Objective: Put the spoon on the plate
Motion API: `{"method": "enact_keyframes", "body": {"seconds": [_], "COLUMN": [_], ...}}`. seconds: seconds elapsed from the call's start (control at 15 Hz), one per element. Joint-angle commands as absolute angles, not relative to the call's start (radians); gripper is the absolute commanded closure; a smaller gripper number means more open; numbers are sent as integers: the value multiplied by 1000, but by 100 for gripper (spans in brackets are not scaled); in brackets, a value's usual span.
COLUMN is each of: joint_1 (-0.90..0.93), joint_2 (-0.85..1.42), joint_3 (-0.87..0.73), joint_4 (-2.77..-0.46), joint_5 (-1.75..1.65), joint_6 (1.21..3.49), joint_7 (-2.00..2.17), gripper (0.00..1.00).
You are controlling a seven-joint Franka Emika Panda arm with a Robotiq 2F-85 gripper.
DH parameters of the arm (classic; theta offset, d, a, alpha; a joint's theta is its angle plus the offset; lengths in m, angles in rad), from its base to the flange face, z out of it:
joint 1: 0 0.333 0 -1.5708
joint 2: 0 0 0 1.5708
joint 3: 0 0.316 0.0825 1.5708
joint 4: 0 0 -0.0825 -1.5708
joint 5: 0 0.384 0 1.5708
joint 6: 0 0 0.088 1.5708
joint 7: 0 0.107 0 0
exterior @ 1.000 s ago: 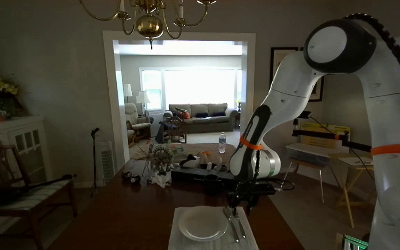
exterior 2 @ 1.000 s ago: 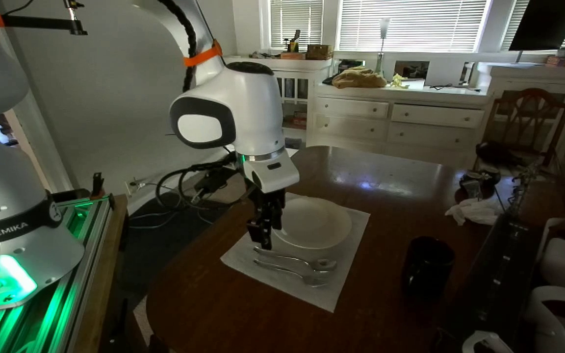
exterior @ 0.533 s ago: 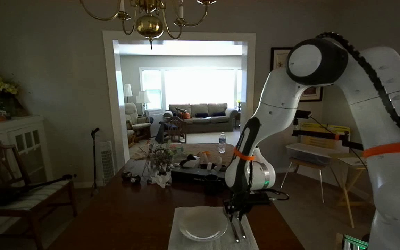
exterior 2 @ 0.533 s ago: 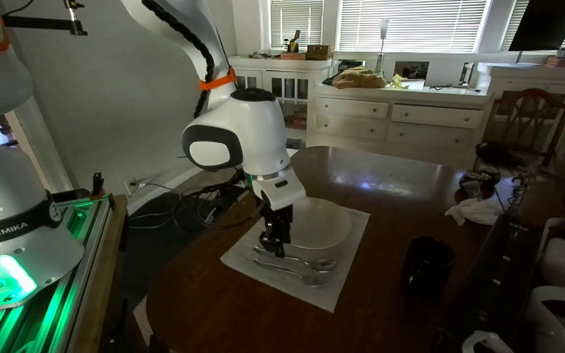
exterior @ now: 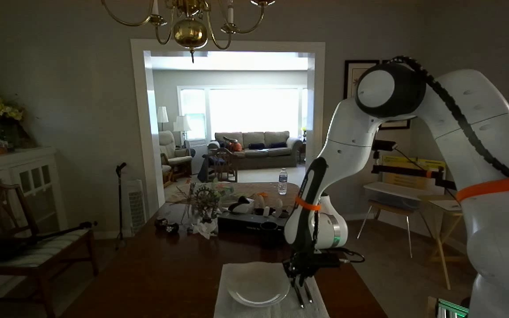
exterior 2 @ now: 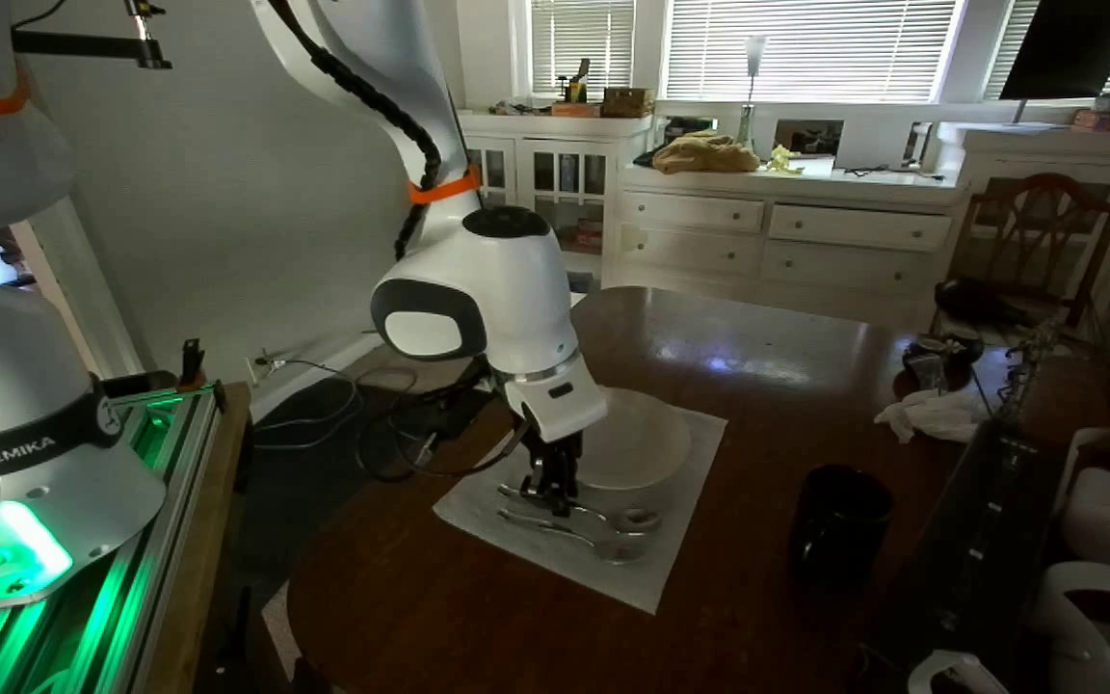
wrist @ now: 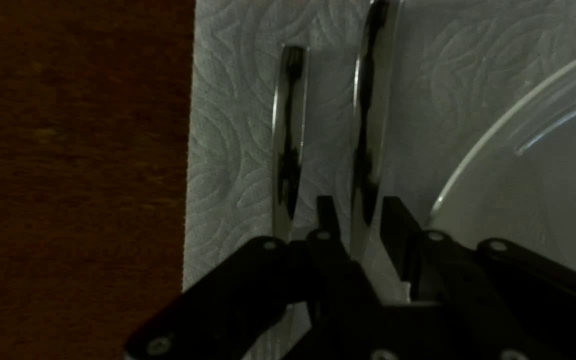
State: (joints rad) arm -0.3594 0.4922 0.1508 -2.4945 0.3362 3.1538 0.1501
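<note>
OK, wrist view, left to right: fork (wrist: pixel 288 135) is lying on paper mat (wrist: pixel 223 175), spoon (wrist: pixel 368 125) too; my fingers (wrist: pixel 327 215) are standing apart, straddling the spoon; plate (wrist: pixel 543 195) is waiting. Grasping and placing are remaining. In an exterior view, wooden surface (exterior 2: pixel 767 424) is carrying black cup (exterior 2: pixel 839 525); white cabinets (exterior 2: pixel 767 236) behind.

Two utensils (wrist: pixel 373 100), one plate (exterior: pixel 258 285), one claw (wrist: pixel 358 210)

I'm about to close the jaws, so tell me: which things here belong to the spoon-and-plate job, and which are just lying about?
Part of the job:
spoon, handle seen between the open jaws
plate

Just lying about:
fork-like utensil alongside
dark cup
bottle
crumpled white wad
</note>
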Motion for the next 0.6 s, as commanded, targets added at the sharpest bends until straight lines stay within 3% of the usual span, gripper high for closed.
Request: {"method": "enact_keyframes", "body": {"seconds": [0.0,0.2,0.47,0.53], "joint_1": [-414,-435,-452,-455], "joint_2": [542,554,567,569], "joint_3": [198,217,232,234], "joint_4": [-2467,-2456,-2444,-2442], "joint_5": [335,331,328,326], "joint_6": [3191,3195,3200,3199], "joint_7": [130,128,119,117], "gripper": [71,69,90,84]}}
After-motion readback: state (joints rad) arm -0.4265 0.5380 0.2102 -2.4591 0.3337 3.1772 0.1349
